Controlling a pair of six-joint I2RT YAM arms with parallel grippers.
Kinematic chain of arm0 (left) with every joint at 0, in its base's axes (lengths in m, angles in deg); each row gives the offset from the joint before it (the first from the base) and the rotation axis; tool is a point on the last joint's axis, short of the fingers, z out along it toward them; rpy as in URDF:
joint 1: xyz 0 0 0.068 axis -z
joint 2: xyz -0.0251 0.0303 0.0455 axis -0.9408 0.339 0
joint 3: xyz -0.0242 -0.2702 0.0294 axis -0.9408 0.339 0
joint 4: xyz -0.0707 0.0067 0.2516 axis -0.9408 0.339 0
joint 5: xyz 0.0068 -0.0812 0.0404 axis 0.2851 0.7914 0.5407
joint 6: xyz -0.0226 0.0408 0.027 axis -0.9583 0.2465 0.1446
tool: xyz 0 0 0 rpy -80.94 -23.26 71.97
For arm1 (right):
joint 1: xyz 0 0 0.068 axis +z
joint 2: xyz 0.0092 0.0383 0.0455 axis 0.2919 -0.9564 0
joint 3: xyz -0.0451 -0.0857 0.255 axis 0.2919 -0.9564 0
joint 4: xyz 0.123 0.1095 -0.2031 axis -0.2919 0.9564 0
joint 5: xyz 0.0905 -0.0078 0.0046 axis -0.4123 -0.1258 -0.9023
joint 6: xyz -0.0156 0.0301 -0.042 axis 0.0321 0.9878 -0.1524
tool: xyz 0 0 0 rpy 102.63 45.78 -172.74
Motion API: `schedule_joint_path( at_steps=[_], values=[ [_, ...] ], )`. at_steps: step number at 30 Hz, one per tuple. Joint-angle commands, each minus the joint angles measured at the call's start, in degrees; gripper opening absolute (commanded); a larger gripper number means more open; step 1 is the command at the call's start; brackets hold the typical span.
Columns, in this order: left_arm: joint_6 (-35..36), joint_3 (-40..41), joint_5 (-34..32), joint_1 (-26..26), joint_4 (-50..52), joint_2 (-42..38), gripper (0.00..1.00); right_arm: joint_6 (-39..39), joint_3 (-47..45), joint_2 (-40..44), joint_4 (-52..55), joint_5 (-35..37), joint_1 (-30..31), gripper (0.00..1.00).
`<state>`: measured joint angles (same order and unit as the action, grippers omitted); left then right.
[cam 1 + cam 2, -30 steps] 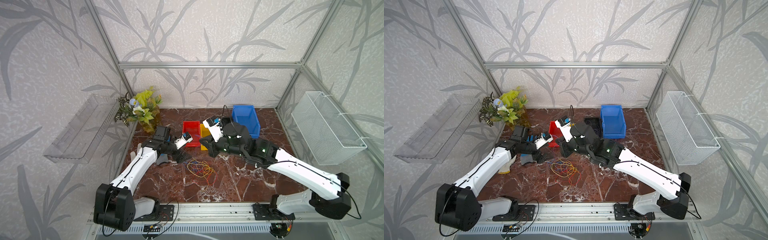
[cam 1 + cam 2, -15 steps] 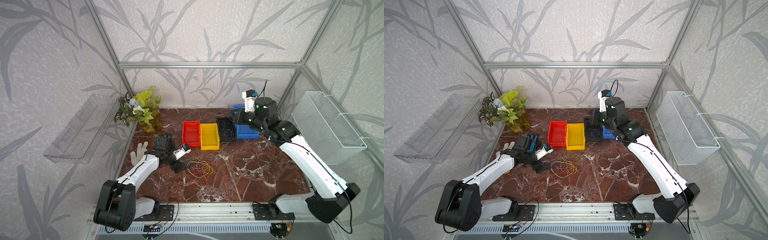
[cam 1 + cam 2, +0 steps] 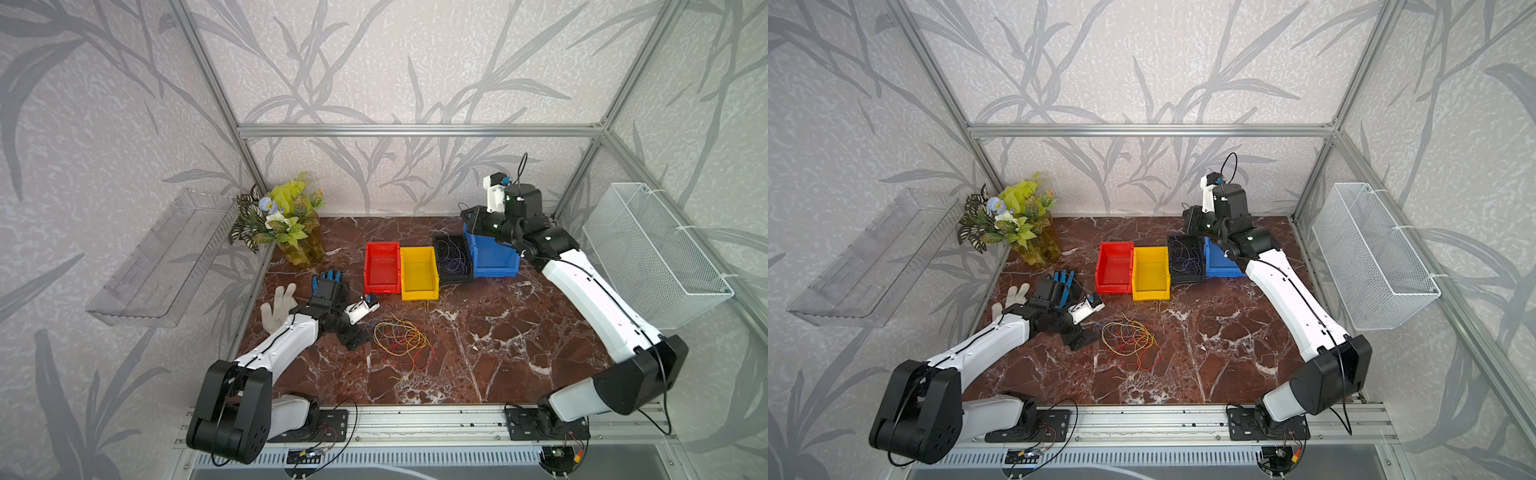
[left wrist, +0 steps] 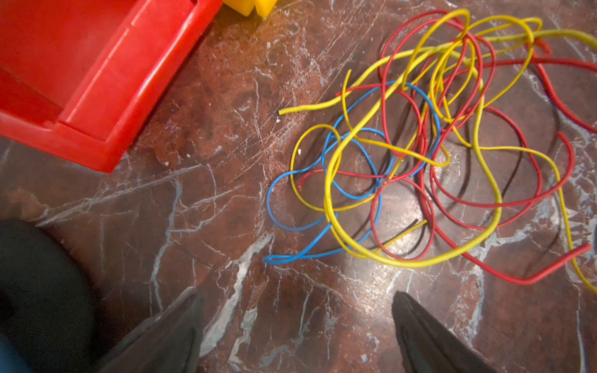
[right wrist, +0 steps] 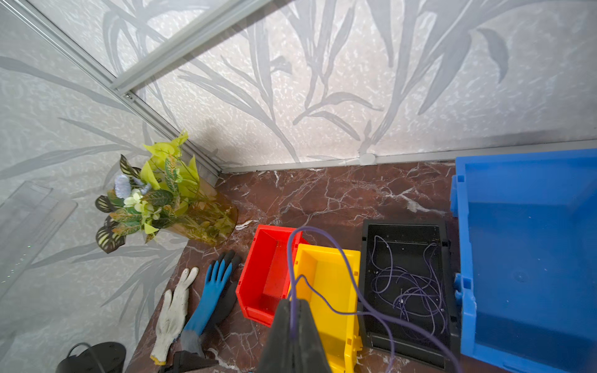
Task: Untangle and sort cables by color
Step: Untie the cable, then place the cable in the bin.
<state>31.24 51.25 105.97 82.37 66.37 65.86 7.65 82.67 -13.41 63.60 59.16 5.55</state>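
Where cables (image 3: 401, 340) tangle, 2 gloves (image 3: 277, 308), 4 bins (image 3: 419, 272), possibly glass vase (image 3: 305, 253)

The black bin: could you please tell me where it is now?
In both top views the black bin stands in the back row, with the yellow bin on its left and the blue bin on its right.

Four bins (image 3: 419, 250) sit in a row at the back. Loose cables (image 3: 401, 344) lie in front, gloves (image 3: 276, 308) to their left.
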Motion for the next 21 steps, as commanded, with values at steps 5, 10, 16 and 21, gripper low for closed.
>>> schedule_joint_path(
  at_steps=[5,10,16,21],
  values=[
    [1.5,1.3,-2.0,-0.3,-0.6,-0.3,0.92,-3.2,4.2,-8.6,-7.4,1.6,-0.5,0.00],
    [1.8,1.5,-2.1,-0.3,-0.6,0.2,0.92,-4.6,5.2,-15.3,-9.7,3.3,-0.8,0.00],
    [1.9,1.6,-1.8,-0.4,-0.3,0.1,0.92,-6.9,4.5,-20.9,-10.1,5.8,-1.2,0.00],
    [2.1,1.7,-1.5,-0.3,-0.2,0.1,0.92,-8.2,1.0,-22.4,-10.7,7.2,-1.5,0.00]
  ],
)
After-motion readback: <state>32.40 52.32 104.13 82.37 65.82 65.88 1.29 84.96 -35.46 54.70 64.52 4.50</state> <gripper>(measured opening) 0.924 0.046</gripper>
